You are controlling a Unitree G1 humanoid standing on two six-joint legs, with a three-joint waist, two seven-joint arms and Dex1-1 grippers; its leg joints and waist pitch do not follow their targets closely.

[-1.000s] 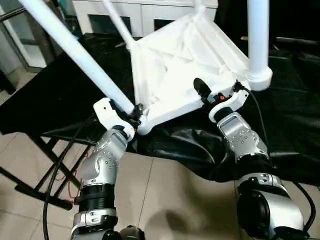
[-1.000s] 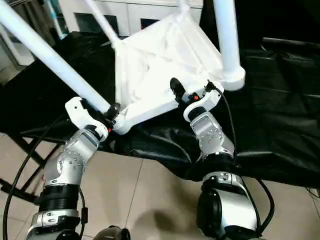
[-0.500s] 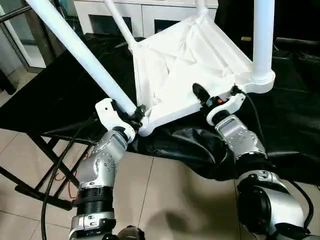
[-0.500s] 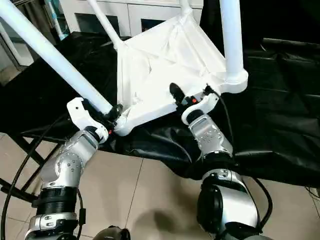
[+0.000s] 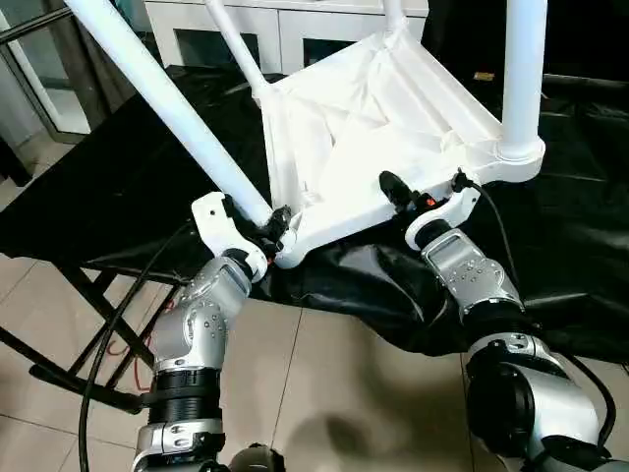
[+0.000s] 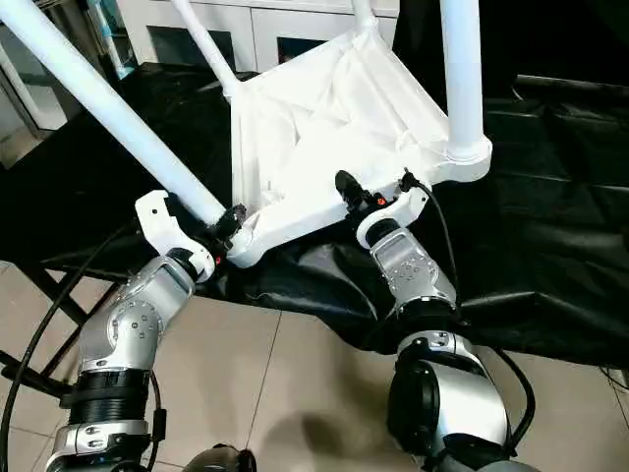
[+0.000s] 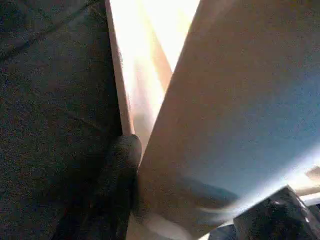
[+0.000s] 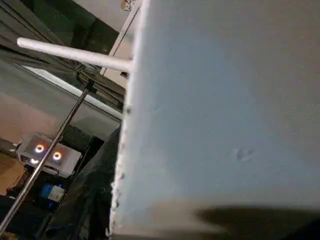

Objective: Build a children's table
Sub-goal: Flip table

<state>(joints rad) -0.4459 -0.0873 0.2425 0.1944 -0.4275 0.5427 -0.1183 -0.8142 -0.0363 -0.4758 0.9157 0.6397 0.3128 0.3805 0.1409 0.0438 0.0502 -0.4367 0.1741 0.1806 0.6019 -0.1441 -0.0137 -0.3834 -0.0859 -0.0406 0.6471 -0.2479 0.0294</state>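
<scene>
My left gripper (image 5: 267, 224) clamps a leg (image 5: 167, 110) at its socket; my right gripper (image 5: 413, 197) seems closed on the upturned tabletop (image 5: 373, 118) rim.

One tabletop (image 5: 373, 128); four legs (image 5: 162, 108); two grippers (image 5: 267, 228); one cabinet (image 5: 285, 29)

floor: pale beige tiles (image 5: 324, 393) with thin grout lines | work surface: table draped in glossy black sheeting (image 5: 580, 246), its black metal frame (image 5: 59, 364) showing at the near left | back: white cabinet (image 5: 285, 25) with glass doors against the wall
</scene>
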